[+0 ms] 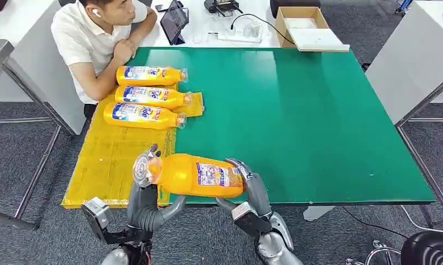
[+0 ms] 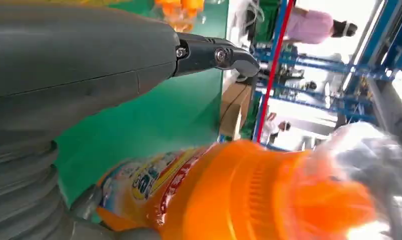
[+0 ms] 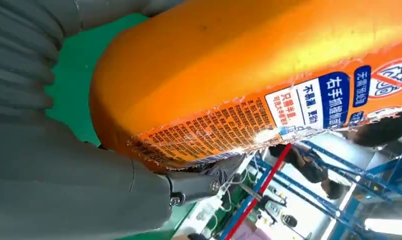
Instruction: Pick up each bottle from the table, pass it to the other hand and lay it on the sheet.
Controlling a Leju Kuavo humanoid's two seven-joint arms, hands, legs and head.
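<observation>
An orange bottle hangs sideways over the table's front edge, with its clear-wrapped cap pointing left. My right hand grips its base end; the right wrist view shows the labelled bottle pressed into that hand. My left hand reaches up at the cap end with its fingers behind the neck. In the left wrist view a finger stands apart from the bottle, with green table showing between them. Three more bottles lie side by side on the yellow sheet.
The green mat covers the table right of the sheet. A person sits at the far left corner with an arm by the farthest bottle. A tablet, cables and a cardboard box sit on the white desk behind.
</observation>
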